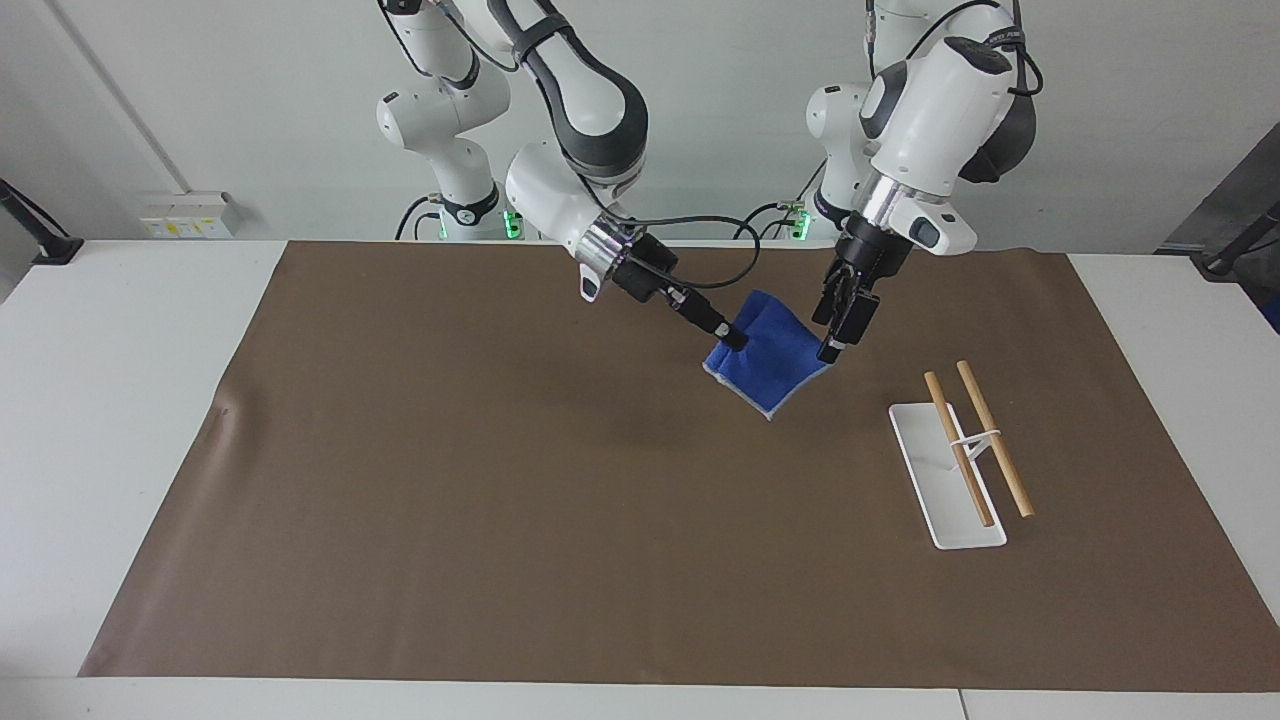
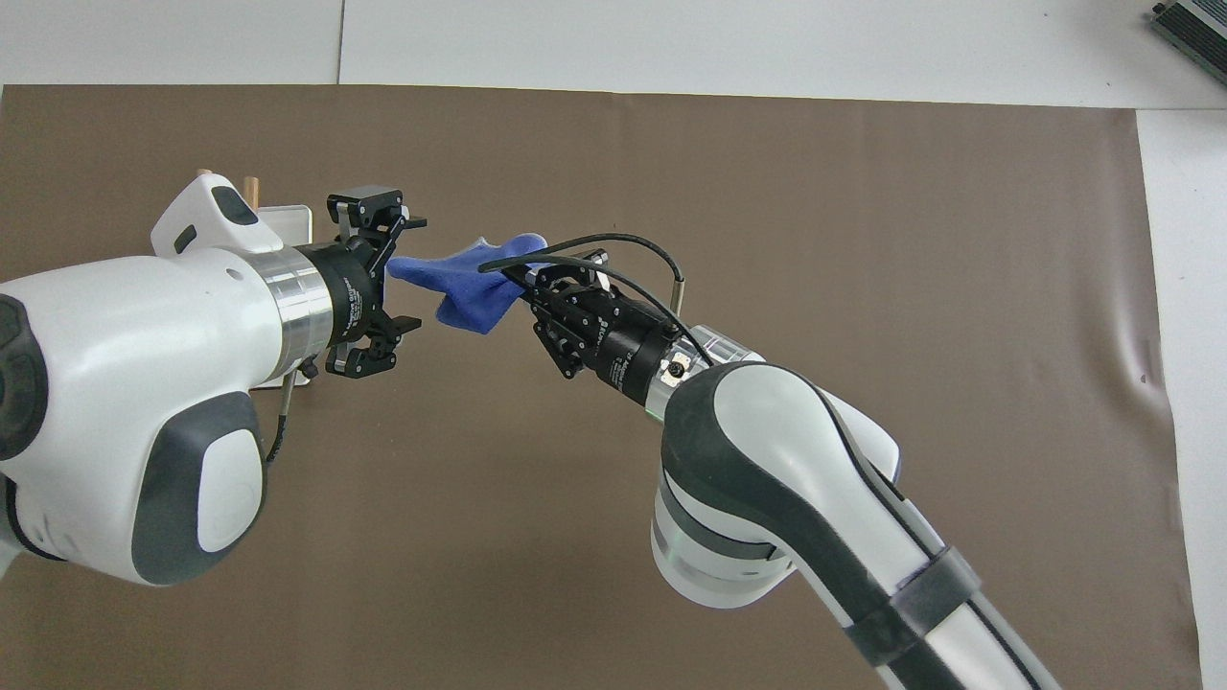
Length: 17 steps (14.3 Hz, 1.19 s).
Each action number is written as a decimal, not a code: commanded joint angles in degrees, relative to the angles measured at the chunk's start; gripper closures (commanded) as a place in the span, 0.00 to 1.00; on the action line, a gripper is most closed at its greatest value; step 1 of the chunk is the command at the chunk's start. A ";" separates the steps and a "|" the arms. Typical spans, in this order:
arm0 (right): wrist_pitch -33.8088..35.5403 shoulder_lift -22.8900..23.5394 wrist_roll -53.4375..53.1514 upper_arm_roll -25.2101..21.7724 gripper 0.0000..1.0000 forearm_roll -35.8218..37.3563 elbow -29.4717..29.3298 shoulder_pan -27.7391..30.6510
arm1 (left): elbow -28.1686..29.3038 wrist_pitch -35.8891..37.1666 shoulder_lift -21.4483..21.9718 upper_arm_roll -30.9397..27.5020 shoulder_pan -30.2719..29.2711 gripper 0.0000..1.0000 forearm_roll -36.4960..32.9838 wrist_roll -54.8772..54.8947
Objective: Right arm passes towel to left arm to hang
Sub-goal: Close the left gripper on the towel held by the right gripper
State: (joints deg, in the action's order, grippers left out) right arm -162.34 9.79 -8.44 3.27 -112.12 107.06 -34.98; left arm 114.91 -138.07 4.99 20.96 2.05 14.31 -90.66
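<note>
A white tabletop [image 1: 120, 420] carried a broad brown paper mat [image 1: 500, 520]. Toward the left arm's end of it stood a white flat-based rack with two wooden rods [image 1: 955, 465], bare of any cloth.

The small bright blue cloth towel with a pale stitched edge [image 1: 765, 362] hung in the air above the mat, clear of the surface. The right gripper [image 1: 735, 341] pinched one edge of it, fingers pressed together on the cloth. The left gripper [image 1: 828, 350] was up in the air at the towel's free corner, the one toward the rack; in the overhead view its fingers [image 2: 407, 222] were spread wide, with the corner of the cloth reaching in between them.

The step in hand appeared to be the handover itself, not yet completed: only the right gripper had a hold. The next move would call for the left gripper to clamp down on the corner with enough cloth between its fingers to avoid slipping, and only then for the right gripper to let go, so the soft towel would not drop to the mat.
</note>
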 commanded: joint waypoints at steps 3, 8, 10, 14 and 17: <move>-0.96 0.85 -0.35 0.51 1.00 -1.08 -1.41 0.35 | 3.13 -4.14 1.25 -0.05 0.41 0.27 0.81 0.31; -1.05 0.85 -0.35 0.51 1.00 -0.99 -1.41 0.35 | 3.31 -3.87 1.16 -0.05 0.41 0.63 0.81 2.33; -0.96 0.85 -0.35 0.51 1.00 -0.99 -1.41 0.44 | 3.31 -4.05 1.16 -0.05 0.41 0.82 0.81 2.68; -0.87 0.85 -0.26 0.51 1.00 -0.91 -1.33 0.61 | 2.25 -5.19 0.28 -0.57 -0.20 1.00 0.81 9.96; -0.96 0.85 -0.18 0.51 1.00 -0.65 -1.24 0.53 | 2.17 -5.10 0.19 -0.66 -0.38 1.00 0.81 15.41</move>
State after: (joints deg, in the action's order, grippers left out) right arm -162.34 9.87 -8.44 3.27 -112.12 106.98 -34.93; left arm 116.61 -142.19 4.98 20.60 1.92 14.31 -79.64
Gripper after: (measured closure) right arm 0.938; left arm 0.978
